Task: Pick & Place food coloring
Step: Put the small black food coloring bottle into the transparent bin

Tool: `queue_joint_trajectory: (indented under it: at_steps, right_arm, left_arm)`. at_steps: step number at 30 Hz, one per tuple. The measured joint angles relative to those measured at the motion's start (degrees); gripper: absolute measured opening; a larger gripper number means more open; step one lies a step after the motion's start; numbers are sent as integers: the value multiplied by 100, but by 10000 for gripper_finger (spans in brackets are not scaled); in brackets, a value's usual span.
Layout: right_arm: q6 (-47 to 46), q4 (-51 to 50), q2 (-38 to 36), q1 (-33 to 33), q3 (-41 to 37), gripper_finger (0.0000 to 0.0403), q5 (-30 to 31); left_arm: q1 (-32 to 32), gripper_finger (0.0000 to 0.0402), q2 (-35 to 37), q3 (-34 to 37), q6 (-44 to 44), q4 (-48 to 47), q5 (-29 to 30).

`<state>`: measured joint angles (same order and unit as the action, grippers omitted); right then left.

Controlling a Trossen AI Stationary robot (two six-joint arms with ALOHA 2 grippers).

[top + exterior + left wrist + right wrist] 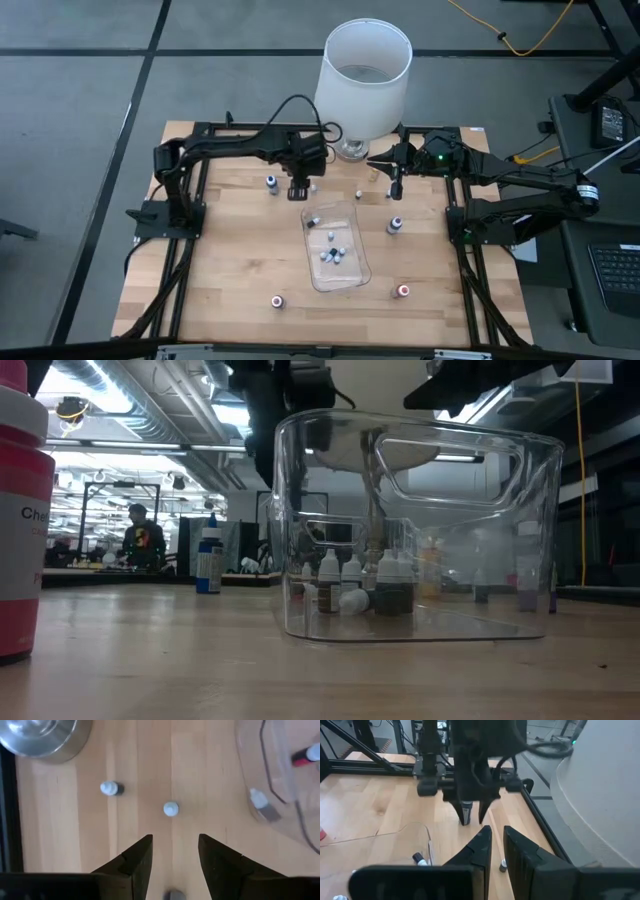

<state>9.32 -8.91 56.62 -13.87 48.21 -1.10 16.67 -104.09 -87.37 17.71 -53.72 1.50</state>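
The left gripper point(299, 193) is held just beyond the far end of the tray point(360, 268), its fingers part open with nothing between them; seen from the right wrist, the bottle that appears at its fingertips stands on the table behind them. Once a bottle is held, it should be kept upright and carried level over the tray's near wall, then lowered inside before the fingers are parted, so that the bottles already lying there point(332, 254) are not knocked.

Ahead of the left gripper, two white-capped bottles point(171, 809) stand on bare wood, with the lamp base point(45, 737) beyond them and to one side. The right gripper point(395, 190) waits close by on the other side of the tray's far end, its fingers almost pressed together with nothing between them. Room between the two grippers is tight, so a straight path to the tray is favoured. More bottles point(396, 224) are scattered beside and past the tray, well apart, and open table lies there.
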Motion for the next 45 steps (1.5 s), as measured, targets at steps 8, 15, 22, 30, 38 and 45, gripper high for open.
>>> queue_joint_trajectory:
  at_steps: [8,15,22,30,38,45]
  right_arm:
    - [-146,-2,0,2,0,53,0]
    - [-152,-4,0,2,0,53,-1]
    - [-151,-40,0,0,0,53,0]
    - [-399,-46,0,0,0,53,0]
    - [-455,-48,0,0,0,53,0]
    - [-441,-99,0,0,0,53,0]
  left_arm:
    - [5,155,0,544,576,625,-169]
    - [75,172,-42,657,856,793,-514]
    - [111,208,-332,653,1143,1089,-545]
    - [140,212,-684,657,1327,1411,-165]
    - [153,198,-833,651,1312,1627,-295]
    - [134,181,-1015,656,1301,1653,-254]
